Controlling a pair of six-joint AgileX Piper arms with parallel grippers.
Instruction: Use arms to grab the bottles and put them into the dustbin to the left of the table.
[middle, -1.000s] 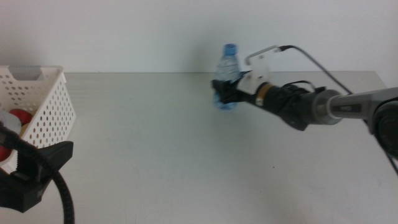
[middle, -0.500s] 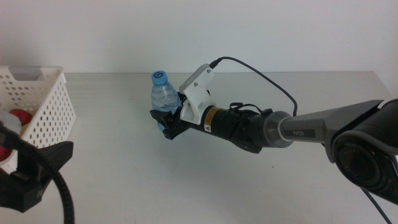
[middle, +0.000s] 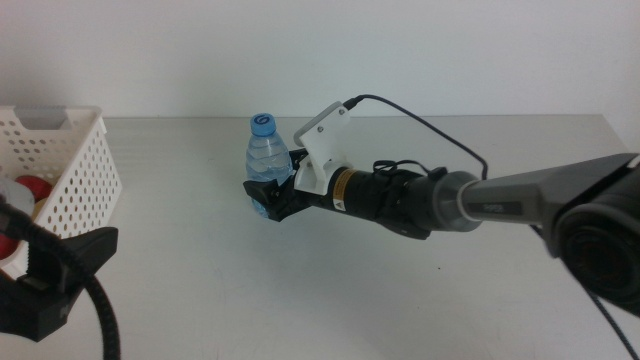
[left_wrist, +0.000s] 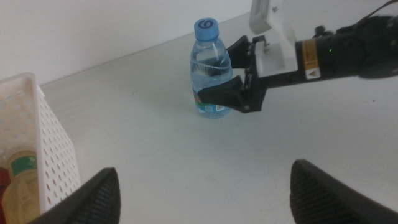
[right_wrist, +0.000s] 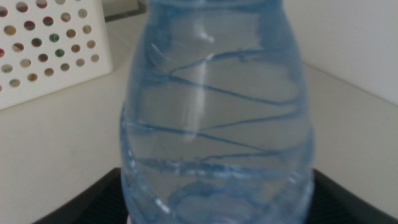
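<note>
The clear blue-capped water bottle (middle: 267, 157) stands upright on the table (middle: 300, 290), left of centre. My right gripper (middle: 268, 196) reaches in from the right and is shut on the bottle's lower half, one jaw on each side. This shows in the left wrist view too, with bottle (left_wrist: 210, 59) and gripper (left_wrist: 217, 70). The bottle (right_wrist: 217, 106) fills the right wrist view. The white dustbin (middle: 75, 170) stands at the left edge and holds the red can (middle: 30, 188) and the yellowish bottle (left_wrist: 22, 169). My left gripper (middle: 60, 265) waits open at the bottom left.
The dustbin's perforated wall (left_wrist: 53, 155) stands close beside my left gripper (left_wrist: 204, 171). A pale wall runs along the table's far edge. The right arm's black cable (middle: 420, 118) arcs above it.
The right gripper carried the bottle from the table's centre-right to left of centre. In the last half second the bottle went from tilted to upright.
</note>
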